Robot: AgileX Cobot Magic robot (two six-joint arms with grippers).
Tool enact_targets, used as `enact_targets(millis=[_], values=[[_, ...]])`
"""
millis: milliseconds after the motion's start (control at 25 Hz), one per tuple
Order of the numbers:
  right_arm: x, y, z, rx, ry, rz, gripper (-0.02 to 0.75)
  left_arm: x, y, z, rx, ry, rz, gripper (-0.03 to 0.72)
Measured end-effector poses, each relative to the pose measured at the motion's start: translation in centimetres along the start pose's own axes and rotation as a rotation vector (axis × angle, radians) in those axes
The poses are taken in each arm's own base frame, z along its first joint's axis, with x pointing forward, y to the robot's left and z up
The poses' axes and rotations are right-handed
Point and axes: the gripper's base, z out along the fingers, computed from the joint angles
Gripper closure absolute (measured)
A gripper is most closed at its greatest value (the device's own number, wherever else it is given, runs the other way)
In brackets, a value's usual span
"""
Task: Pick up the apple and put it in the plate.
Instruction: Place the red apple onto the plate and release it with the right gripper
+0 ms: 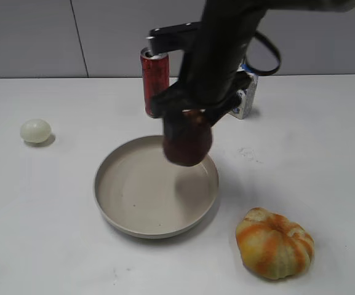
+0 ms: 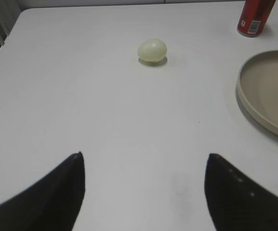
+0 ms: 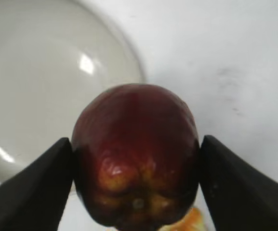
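The dark red, glossy apple (image 1: 187, 142) hangs in my right gripper (image 1: 192, 117) above the far right rim of the beige plate (image 1: 128, 203). In the right wrist view the apple (image 3: 136, 154) fills the gap between both black fingers of the right gripper (image 3: 136, 144), with the plate (image 3: 37, 72) below and to the left. My left gripper (image 2: 143, 161) is open and empty over bare table; it does not show in the exterior view. The plate's rim (image 2: 247, 94) shows at the right edge of the left wrist view.
A red can (image 1: 155, 80) and a white-blue carton (image 1: 246, 92) stand behind the plate. A pale egg-like ball (image 1: 35, 131) lies at far left, also in the left wrist view (image 2: 152, 50). An orange striped pumpkin-like fruit (image 1: 274, 243) lies front right.
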Motion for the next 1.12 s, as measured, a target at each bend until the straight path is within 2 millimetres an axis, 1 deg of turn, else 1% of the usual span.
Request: enact_targets(millis=[120,200,280,400,440,560,640,720,800,880,920,1000,1040,1120], values=[[0.3,3.4,2.3,-0.037,-0.027,-0.066,0.165,0.0,0.0,0.0,0.000,0.000,0.000,0.099],[0.4,4.3,3.9,-0.044,-0.027,-0.083,0.165,0.0,0.0,0.0,0.000,0.000,0.000,0.099],[0.6,4.3,5.7,-0.037,-0.002,-0.083,0.165,0.0,0.0,0.0,0.000,0.000,0.000,0.099],[1.0,3.9,7.8,-0.021,0.044,-0.080,0.165,0.0,0.0,0.0,0.000,0.000,0.000,0.099],[1.0,3.9,8.0,-0.019,0.050,-0.079,0.160,0.0,0.0,0.0,0.000,0.000,0.000,0.099],[0.9,3.9,7.8,-0.016,0.065,-0.081,0.117,0.0,0.0,0.0,0.000,0.000,0.000,0.099],[0.7,4.1,7.2,-0.014,0.088,-0.084,0.100,0.0,0.0,0.0,0.000,0.000,0.000,0.099],[-0.2,4.2,5.9,-0.016,0.087,-0.089,0.094,0.0,0.0,0.0,0.000,0.000,0.000,0.099],[-1.5,4.3,4.1,-0.022,0.074,-0.118,0.094,0.0,0.0,0.0,0.000,0.000,0.000,0.099],[-3.2,3.9,1.7,-0.017,0.032,-0.150,0.094,0.0,0.0,0.0,0.000,0.000,0.000,0.099],[-4.1,3.4,0.3,-0.005,0.008,-0.152,0.094,0.0,0.0,0.0,0.000,0.000,0.000,0.099],[-5.8,1.5,-2.0,0.019,-0.058,-0.127,0.094,0.0,0.0,0.0,0.000,0.000,0.000,0.099],[-6.7,0.0,-3.2,0.030,-0.097,-0.094,0.094,0.0,0.0,0.0,0.000,0.000,0.000,0.099],[-7.9,-3.7,-4.8,0.053,-0.148,-0.014,0.101,0.0,0.0,0.0,0.000,0.000,0.000,0.099]])
